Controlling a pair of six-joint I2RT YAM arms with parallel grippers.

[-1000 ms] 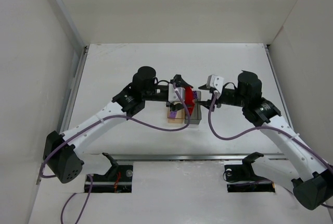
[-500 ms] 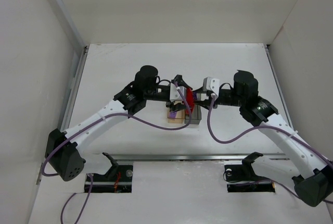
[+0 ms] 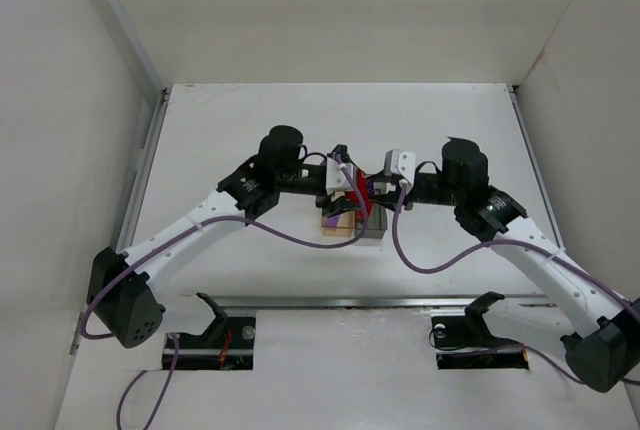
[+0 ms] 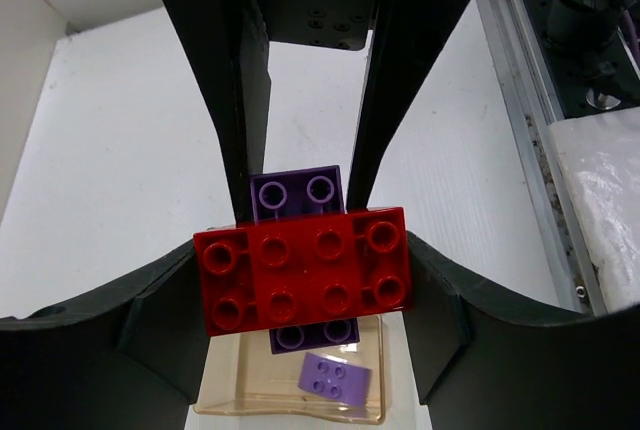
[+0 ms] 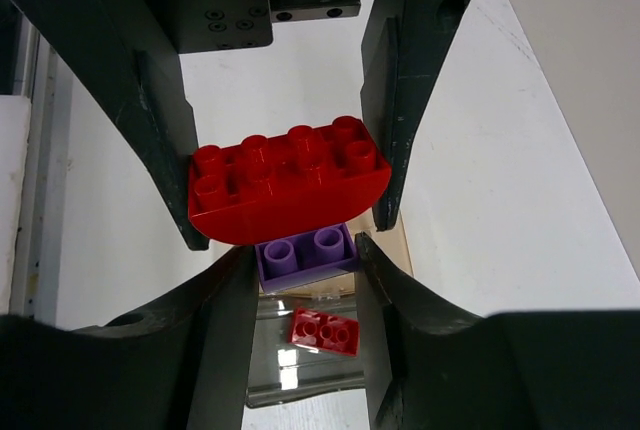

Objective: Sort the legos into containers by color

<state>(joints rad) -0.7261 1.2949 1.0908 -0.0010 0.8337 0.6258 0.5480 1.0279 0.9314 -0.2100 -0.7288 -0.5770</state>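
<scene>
My left gripper point(image 3: 349, 193) is shut on a red brick point(image 4: 305, 270) that is stuck to a purple brick point(image 4: 297, 193), held above the tan tray point(image 4: 240, 390). My right gripper point(image 3: 373, 193) faces it, and its fingers point(image 4: 230, 100) touch both sides of the purple brick point(image 5: 305, 255) just under the red brick point(image 5: 285, 185). A small purple piece point(image 4: 335, 377) lies in the tan tray. A small red brick point(image 5: 325, 330) lies in the dark grey tray point(image 5: 270, 375), which stands against the tan tray point(image 3: 338, 222) on its right side point(image 3: 374, 230).
White walls enclose the white table point(image 3: 250, 130) on three sides. A metal rail point(image 3: 140, 180) runs along the left edge. Both arms meet over the trays in the middle of the table.
My right gripper has moved left to the left gripper and its fingers have come round the purple brick. The left gripper with the joined bricks has barely moved.
</scene>
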